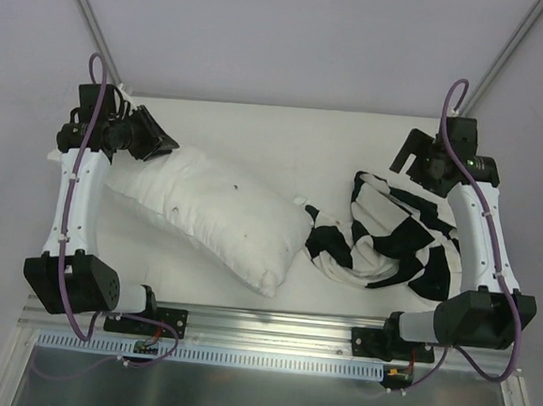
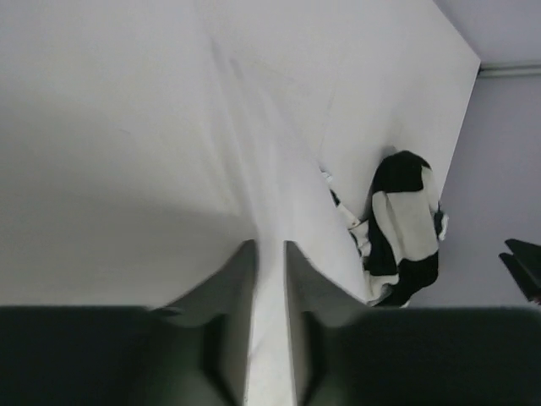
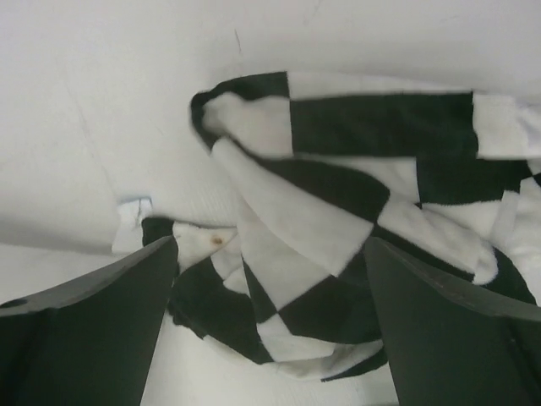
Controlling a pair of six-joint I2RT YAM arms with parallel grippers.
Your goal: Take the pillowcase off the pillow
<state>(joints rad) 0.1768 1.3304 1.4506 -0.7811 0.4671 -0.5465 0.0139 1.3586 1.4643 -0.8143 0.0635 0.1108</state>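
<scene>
The pillow (image 1: 210, 212) lies bare on the counter (image 1: 286, 134), towards 9 o'clock in the overhead view. The pillowcase (image 1: 391, 236) is a crumpled checkered heap towards 3 o'clock with no part of it around the pillow, so I judge the removal as good as done. The left pincer (image 2: 270, 254) is opening on a ridge of the pillow's white fabric at its 10 o'clock corner, most likely to release the pillow now that the cover is off. The right pincer (image 3: 270, 245) hangs over the heap with its jaws spread wide, grasping nothing, and the cloth lies slack beneath it. The pillow's small tag (image 3: 131, 222) sits just beside the nearest dark fold of the cover, but I cannot tell whether the two touch there. In the left wrist view the fingers are dark and blurred along the bottom edge, so how deep the pinch went is unclear. The right arm covers the heap's 3 o'clock edge from above. The cover's open end is lost somewhere in the folds.
</scene>
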